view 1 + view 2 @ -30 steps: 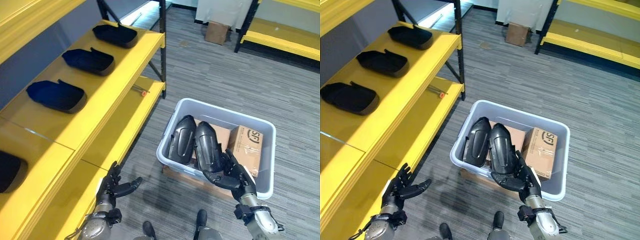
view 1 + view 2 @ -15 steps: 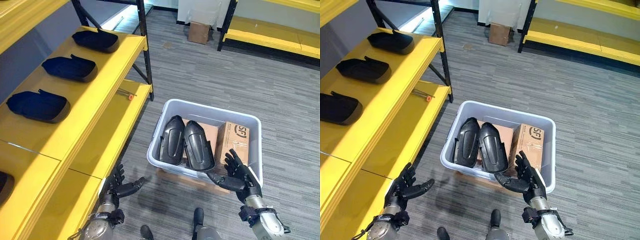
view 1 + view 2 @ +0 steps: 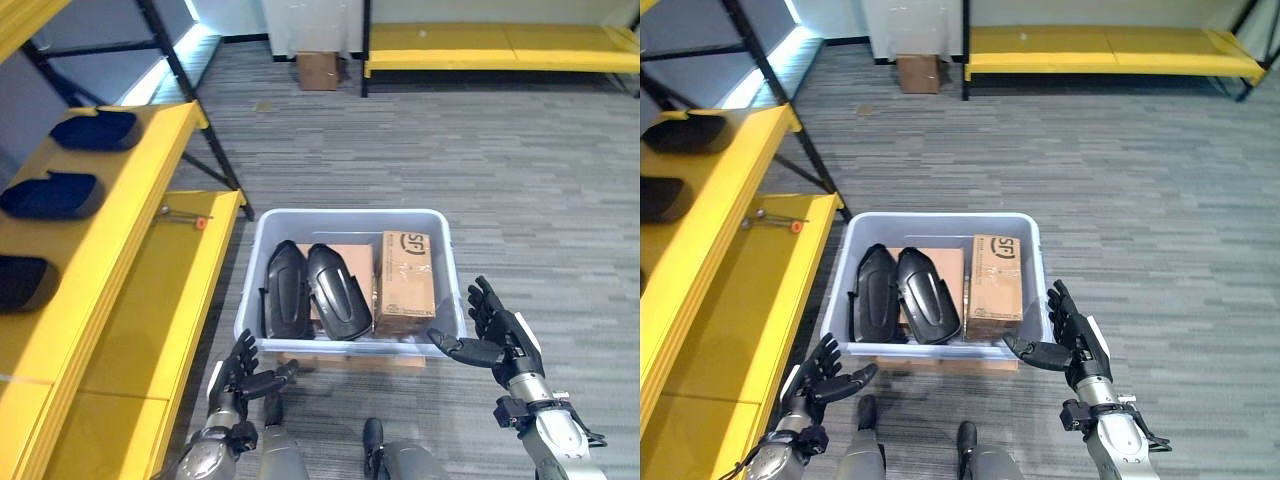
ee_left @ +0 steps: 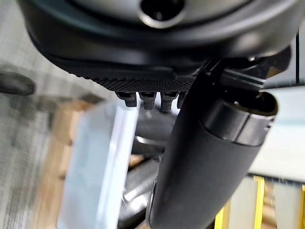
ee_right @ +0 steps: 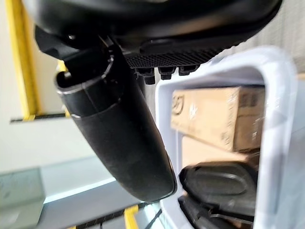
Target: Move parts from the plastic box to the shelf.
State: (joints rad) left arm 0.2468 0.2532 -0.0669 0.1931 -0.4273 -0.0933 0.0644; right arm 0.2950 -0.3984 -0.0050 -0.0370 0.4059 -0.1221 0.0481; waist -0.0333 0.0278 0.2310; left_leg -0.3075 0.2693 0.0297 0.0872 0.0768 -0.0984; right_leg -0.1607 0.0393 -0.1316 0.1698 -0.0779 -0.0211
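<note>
On the far left stands the yellow metal shelf unit with black uprights (image 3: pixel 150 160). Its upper board carries three dark, shell-shaped plastic parts (image 3: pixel 52 195) in a row, and its lower board holds a small metal tool with an orange tip (image 3: pixel 186 215) near the far end.

Low on the left, the robot's left hand (image 3: pixel 243 378) hangs above the grey striped carpet (image 3: pixel 480 150), just before the near left corner of the box. Its fingers are straight and spread, thumb pointing toward the box, and it grasps nothing.

In the middle sits the pale grey rectangular plastic box (image 3: pixel 345 216), resting on a flat piece of brown cardboard (image 3: pixel 940 362) that shows under its near edge. Inside, two black curved plastic parts (image 3: pixel 310 290) lean side by side on the left. They lie against a flat brown carton (image 3: pixel 940 262), and an upright brown cardboard carton sealed with clear tape (image 3: pixel 403 280) stands on the right.

To the right of the box, the right hand (image 3: pixel 500 335) is raised just beside the near right corner, not touching the rim. Its fingers are spread and released, with the thumb reaching toward the box wall, and it is empty.

At the far end of the floor are a small brown cardboard box (image 3: pixel 318 70) and a low yellow shelf board (image 3: pixel 490 45).
</note>
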